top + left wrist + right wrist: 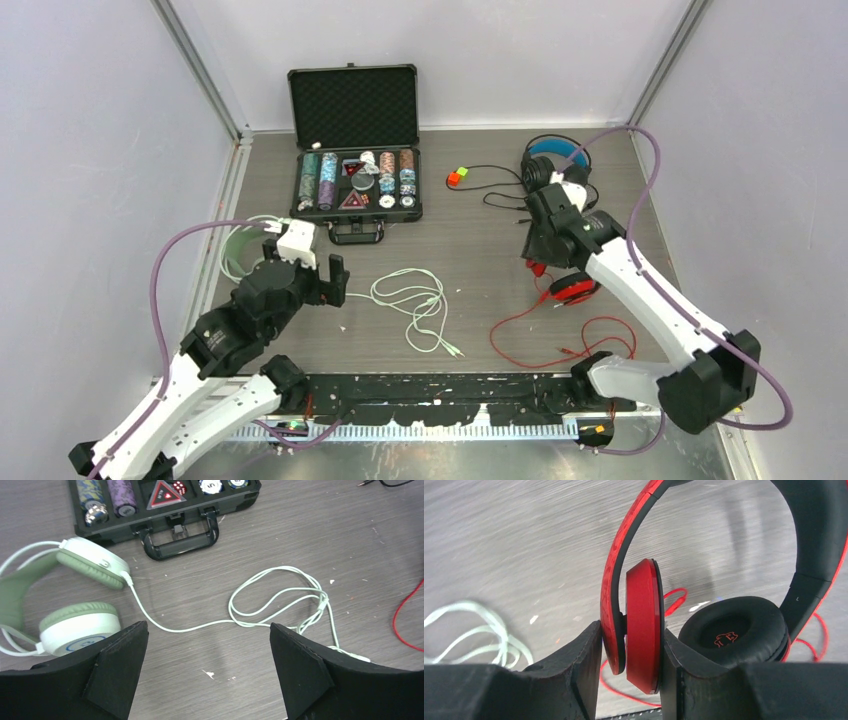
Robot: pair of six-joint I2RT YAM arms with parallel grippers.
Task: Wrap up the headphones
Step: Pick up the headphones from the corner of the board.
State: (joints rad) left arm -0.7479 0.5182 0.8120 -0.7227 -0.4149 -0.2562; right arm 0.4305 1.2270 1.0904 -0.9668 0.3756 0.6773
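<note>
My right gripper (631, 637) is shut on one ear cup of the red headphones (642, 620), lifted above the table with the headband arching away. In the top view that gripper (553, 262) sits right of centre over the red headphones (574, 290), whose red cable (560, 345) trails toward the near edge. My left gripper (207, 647) stands open over bare table, nothing between its fingers. The mint-green and white headphones (80, 572) lie to its left, their pale cable (272, 600) looping right. The black headphones with a blue inner band (548, 160) rest at the back right.
An open black case of poker chips (355, 150) stands at the back left, its handle (180, 537) just beyond the mint headphones. Small coloured cubes (457, 177) lie beside it. A black cable (500, 190) runs from the black headphones. Walls close in left and right.
</note>
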